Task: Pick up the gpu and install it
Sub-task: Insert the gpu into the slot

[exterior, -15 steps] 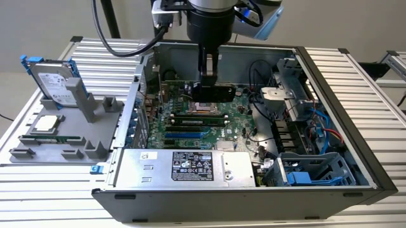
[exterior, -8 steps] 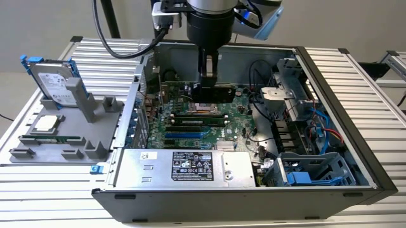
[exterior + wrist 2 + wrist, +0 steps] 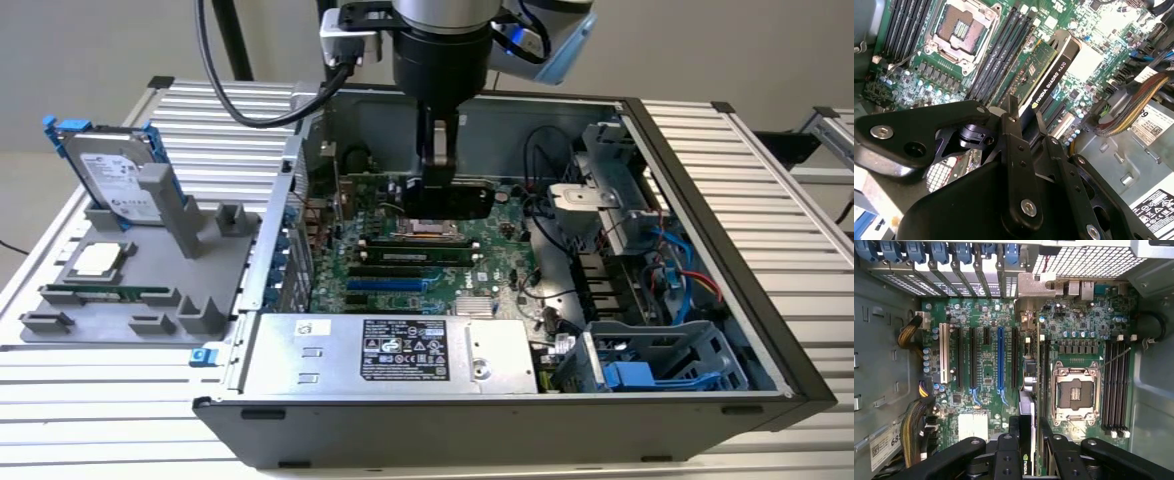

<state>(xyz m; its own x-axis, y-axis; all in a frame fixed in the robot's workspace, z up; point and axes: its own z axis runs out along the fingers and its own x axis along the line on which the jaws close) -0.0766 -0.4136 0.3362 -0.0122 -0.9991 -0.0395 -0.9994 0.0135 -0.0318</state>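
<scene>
Fingers [image 3: 1013, 145] of the tool [image 3: 1024, 125] are closed on the top edge of the gpu [image 3: 1046, 75], which hangs on edge at centre frame in the second wrist view, over the motherboard [image 3: 984, 315]. I judge the card stiff, light and fragile, best gripped by shroud and board edge as it is. Slots [image 3: 1000, 360] lie below, the empty processor socket [image 3: 1074, 392] and memory slots [image 3: 1116, 382] close beside. Farther off, cables [image 3: 667, 265] crowd the case [image 3: 747, 330].
</scene>
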